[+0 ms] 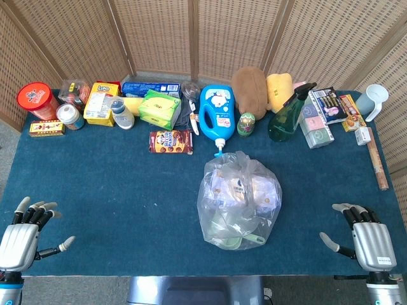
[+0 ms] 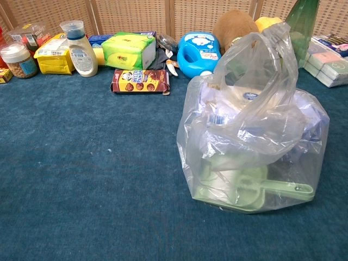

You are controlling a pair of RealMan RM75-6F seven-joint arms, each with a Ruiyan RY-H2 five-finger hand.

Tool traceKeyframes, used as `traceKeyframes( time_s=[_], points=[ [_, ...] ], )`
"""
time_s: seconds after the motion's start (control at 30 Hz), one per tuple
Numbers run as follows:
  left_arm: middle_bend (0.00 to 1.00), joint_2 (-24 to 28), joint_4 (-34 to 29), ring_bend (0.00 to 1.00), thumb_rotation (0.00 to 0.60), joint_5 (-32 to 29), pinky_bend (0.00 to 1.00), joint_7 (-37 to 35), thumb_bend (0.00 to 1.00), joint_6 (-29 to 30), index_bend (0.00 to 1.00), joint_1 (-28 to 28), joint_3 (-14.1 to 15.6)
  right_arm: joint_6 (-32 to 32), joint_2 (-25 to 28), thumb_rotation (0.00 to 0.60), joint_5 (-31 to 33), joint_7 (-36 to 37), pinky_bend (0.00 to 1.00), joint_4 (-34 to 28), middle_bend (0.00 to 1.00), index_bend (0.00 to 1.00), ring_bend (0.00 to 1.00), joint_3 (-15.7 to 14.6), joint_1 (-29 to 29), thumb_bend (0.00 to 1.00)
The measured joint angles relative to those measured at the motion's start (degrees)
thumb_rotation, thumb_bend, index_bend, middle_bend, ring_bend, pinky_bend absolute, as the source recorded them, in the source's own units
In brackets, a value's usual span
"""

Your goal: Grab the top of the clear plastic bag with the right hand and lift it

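A clear plastic bag (image 1: 238,202) (image 2: 253,138) stands on the blue table, filled with a pale green scoop and white packets. Its loose top (image 1: 236,159) (image 2: 266,46) sticks up at the far side. My right hand (image 1: 365,238) hovers near the front right corner, fingers spread, holding nothing, well to the right of the bag. At the front left corner my left hand (image 1: 27,232) hovers the same way, fingers apart and empty. The chest view shows neither hand.
Along the back edge stand a blue detergent bottle (image 1: 217,114), a green spray bottle (image 1: 286,117), a cookie box (image 1: 170,141), a green tissue pack (image 1: 159,108), a red tin (image 1: 37,101) and several other packages. A wicker screen closes the far side.
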Motion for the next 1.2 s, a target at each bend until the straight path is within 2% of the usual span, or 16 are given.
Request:
traceKeyframes(
  time_s=[0.53, 0.73, 0.97, 1.2],
  points=[
    [0.27, 0.3, -0.6, 0.18, 0.074, 0.4, 0.04, 0.3, 0.14, 0.7, 0.37, 0.4, 0.3, -0.5, 0.0, 0.000, -0.1, 4.5, 0.23, 0.0, 0.32, 0.27, 0.28, 0.0, 0.4, 0.26],
    [0.27, 0.8, -1.0, 0.18, 0.078, 0.8, 0.04, 0.3, 0.14, 1.4, 0.37, 0.6, 0.2, -1.3, 0.9, 0.000, -0.7, 12.4, 0.24, -0.9, 0.31, 0.24, 0.29, 0.1, 1.2, 0.25],
    [0.27, 0.6, -0.7, 0.18, 0.075, 0.8, 0.04, 0.1, 0.14, 1.3, 0.37, 0.7, 0.4, -6.4, 2.9, 0.000, -1.0, 27.2, 0.24, -2.1, 0.30, 0.24, 0.24, 0.6, 4.8, 0.24],
    [0.27, 0.2, 0.0, 0.18, 0.075, -0.1, 0.04, -0.3, 0.14, -0.1, 0.37, 0.1, 0.2, -12.6, 2.7, 0.000, 0.6, 29.8, 0.24, -2.8, 0.29, 0.24, 0.24, 1.6, 9.2, 0.24]
  ],
)
